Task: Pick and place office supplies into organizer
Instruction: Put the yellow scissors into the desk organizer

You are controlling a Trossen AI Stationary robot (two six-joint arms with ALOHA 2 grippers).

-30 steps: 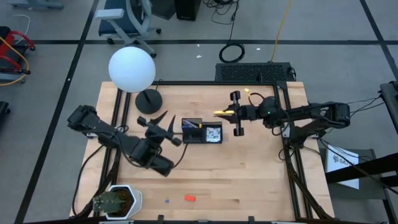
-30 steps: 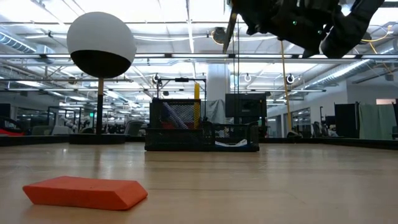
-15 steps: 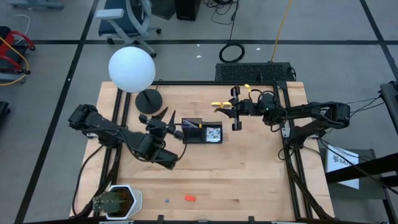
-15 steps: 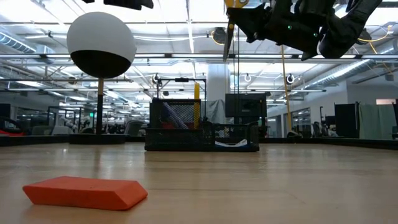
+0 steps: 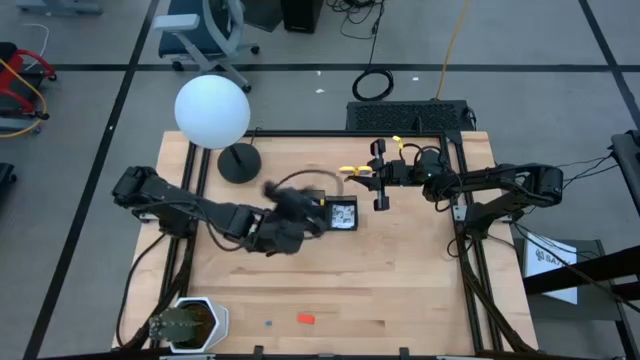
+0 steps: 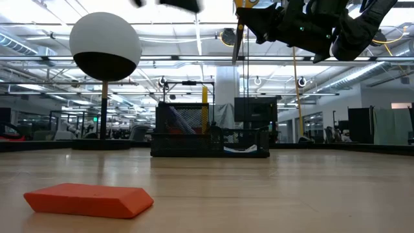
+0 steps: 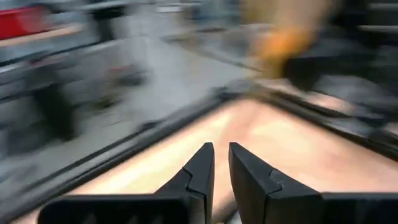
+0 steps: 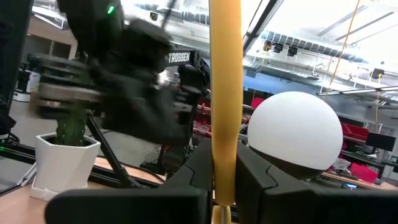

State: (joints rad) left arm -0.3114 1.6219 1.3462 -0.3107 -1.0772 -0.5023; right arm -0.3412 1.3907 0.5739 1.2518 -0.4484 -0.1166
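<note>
The right hand, clamped on the yellow scissors, hangs at two o'clock of the organizer. The left hand, motion-blurred, hides the organizer's nine-o'clock end, fingers nearly together, empty.

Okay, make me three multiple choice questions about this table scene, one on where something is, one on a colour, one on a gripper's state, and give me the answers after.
1. Where does the red eraser lie?
A. inside the organizer
B. on the bare table near its front edge
C. under the lamp

2. What colour is the lamp's globe?
A. white
B. green
C. blue

3. What is the right gripper doing?
A. standing open and empty
B. shut on the eraser
C. shut on the yellow scissors

Answers: 1 B, the high view shows it alone on the wood, far from the organizer. 2 A, it shows white from above. 3 C, the right wrist view shows the yellow scissors clamped between its fingers.
</note>
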